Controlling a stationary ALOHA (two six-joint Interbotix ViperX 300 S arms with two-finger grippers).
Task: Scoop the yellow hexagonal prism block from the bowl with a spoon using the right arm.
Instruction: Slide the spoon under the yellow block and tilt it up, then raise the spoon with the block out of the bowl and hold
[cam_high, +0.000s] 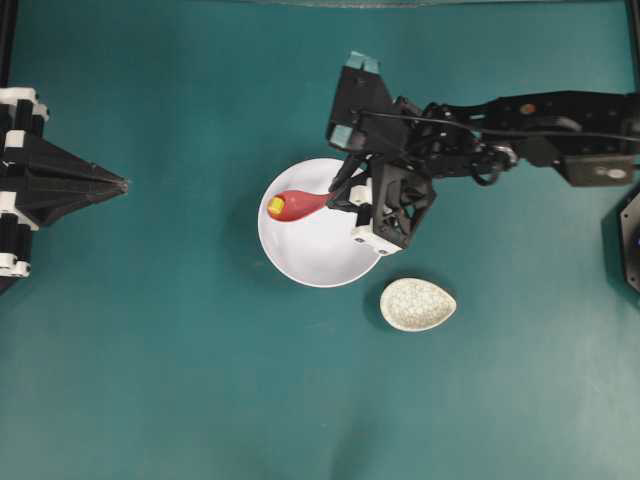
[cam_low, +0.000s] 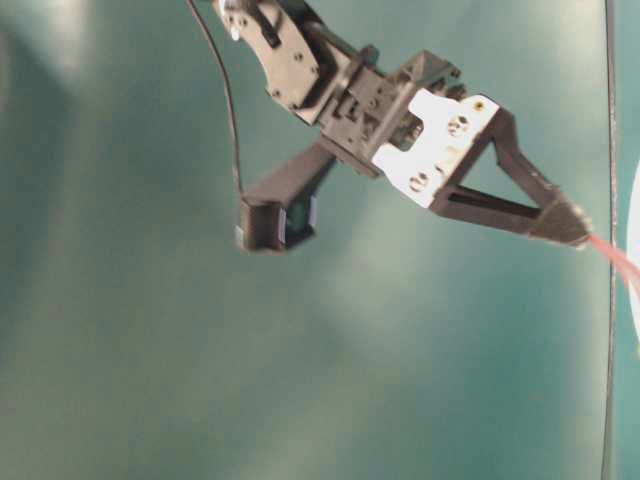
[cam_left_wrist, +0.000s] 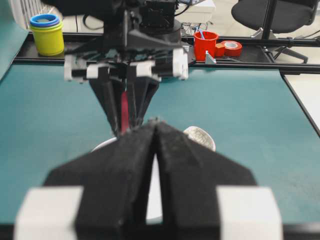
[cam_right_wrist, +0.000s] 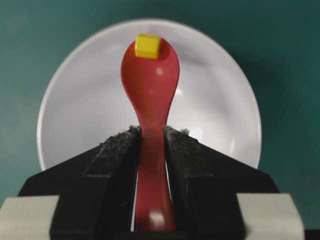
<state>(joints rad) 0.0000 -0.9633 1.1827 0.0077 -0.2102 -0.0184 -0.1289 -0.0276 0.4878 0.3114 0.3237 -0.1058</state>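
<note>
Overhead view: right hand (cam_high: 338, 192) is clamped on the spoon (cam_high: 300, 204) handle, reaching in from three o'clock over the bowl (cam_high: 320, 250). Spoon's scoop points to nine o'clock above the bowl's upper left part, and the block (cam_high: 276, 205) sits in the scoop at its far tip. Left hand (cam_high: 122, 184) rests at nine o'clock, well apart, fingers together. A speckled dish (cam_high: 417, 304) lies on the surface (cam_high: 150, 380) just beside the bowl at four o'clock.
</note>
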